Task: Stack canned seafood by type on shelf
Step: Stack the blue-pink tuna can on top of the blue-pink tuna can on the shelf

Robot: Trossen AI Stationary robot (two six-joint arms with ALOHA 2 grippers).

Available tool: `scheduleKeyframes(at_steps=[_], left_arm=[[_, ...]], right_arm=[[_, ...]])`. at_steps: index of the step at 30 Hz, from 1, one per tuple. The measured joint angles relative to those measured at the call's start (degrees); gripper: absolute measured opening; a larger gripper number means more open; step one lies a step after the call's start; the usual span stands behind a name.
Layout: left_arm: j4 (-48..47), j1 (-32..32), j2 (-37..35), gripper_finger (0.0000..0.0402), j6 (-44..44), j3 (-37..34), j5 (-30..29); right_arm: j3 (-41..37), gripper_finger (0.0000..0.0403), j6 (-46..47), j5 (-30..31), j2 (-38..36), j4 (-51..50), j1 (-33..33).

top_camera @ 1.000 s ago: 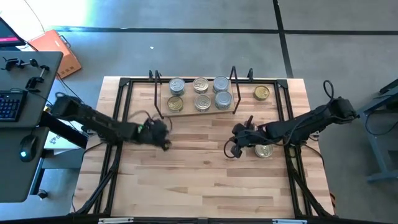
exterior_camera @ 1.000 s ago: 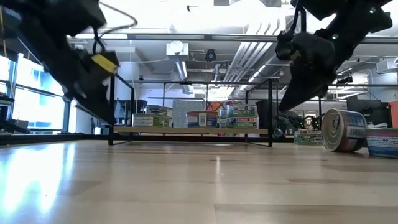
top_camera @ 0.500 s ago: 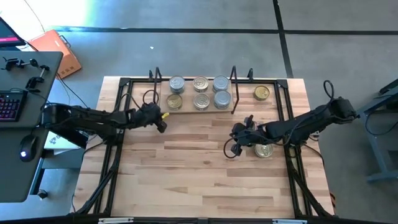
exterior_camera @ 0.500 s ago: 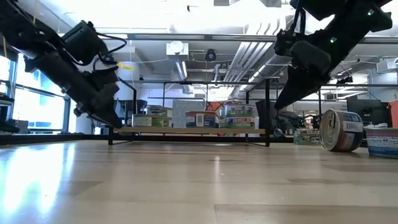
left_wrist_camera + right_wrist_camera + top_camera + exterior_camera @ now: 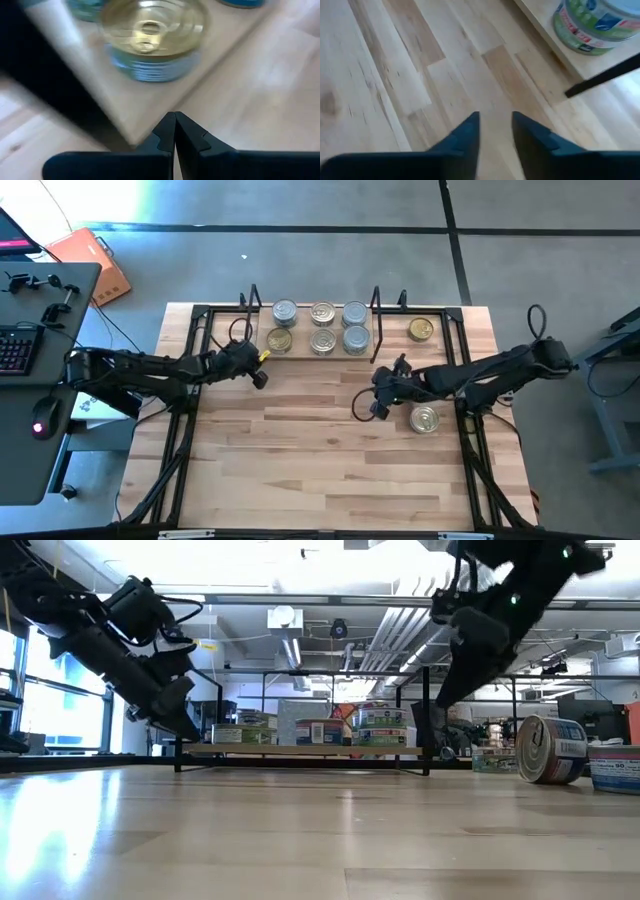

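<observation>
Wooden planks make up the table (image 5: 320, 460), and at its far edge sits the shelf (image 5: 262, 356) — a low light board framed by thin black wire uprights. Tins stand on it in two rows of three stacks, some two high. The back row reads silver-topped tin (image 5: 284, 312), gold-topped tin (image 5: 322, 314), silver-topped tin (image 5: 355, 313); the front row reads gold (image 5: 279, 340), gold (image 5: 321, 341), silver (image 5: 357, 339), so the types are mixed for now.

Three tins are off the shelf: a gold-topped one (image 5: 421, 330) just beside the shelf's right end, and a loose tin (image 5: 424, 419) lying on its side on the table near the right arm, with an upright one beside it.

The left claw (image 5: 258, 378) hovers by the shelf's left front corner with its fingers pressed together and nothing between them. Its wrist camera looks down on the front-left gold tin (image 5: 152, 37).

The right claw (image 5: 366, 408) hangs over bare table in front of the shelf's right end, fingers a little apart and empty — the loose tin lies just beside that arm, not in its grip.

My reading is that the next step is fetching a tin. To do it well, the right claw should spread wider than the tin, drop squarely over it, and close on its sides. The toppled tin may roll if nudged, so approach along its rolling axis. Placing needs a level release onto a matching top.
</observation>
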Motion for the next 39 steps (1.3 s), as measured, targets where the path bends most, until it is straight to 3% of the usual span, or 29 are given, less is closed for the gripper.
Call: scheduleKeyframes(at_steps=[6, 10, 13, 16, 20, 29, 39], left_arm=[[-0.1, -5.41, -0.72, 0.0, -1.68, 0.0, 2.53], [0.0, -10.84, -0.92, 0.0, -3.61, 0.0, 2.57], [0.0, -14.8, -0.92, 0.0, -5.3, 0.0, 1.15], [0.02, -18.08, -0.92, 0.0, -6.35, 0.0, -2.32], [0.02, -20.88, -0.92, 0.0, -7.04, 0.0, -5.75], [0.0, -22.79, -0.92, 0.0, -7.04, 0.0, -6.07], [1.24, -23.15, -0.92, 0.0, -6.51, 0.02, -6.16]], right_arm=[[11.24, 0.0215, -8.89, -3.18, -0.02, -23.85, 0.01], [15.76, 0.0279, -24.57, -5.57, -0.03, -38.13, 0.01], [16.85, 0.0305, -38.32, -10.27, -0.04, -43.93, 0.02], [16.1, 0.031, -49.01, -10.76, -0.02, -47.74, 0.06], [14.16, 0.0312, -57.67, -8.97, -0.02, -48.57, 0.04], [5.41, 0.0312, -73.03, -2.46, 0.0, -45.41, 0.04], [-2.91, 0.0302, -77.51, -2.69, 0.02, -30.53, 0.04]])
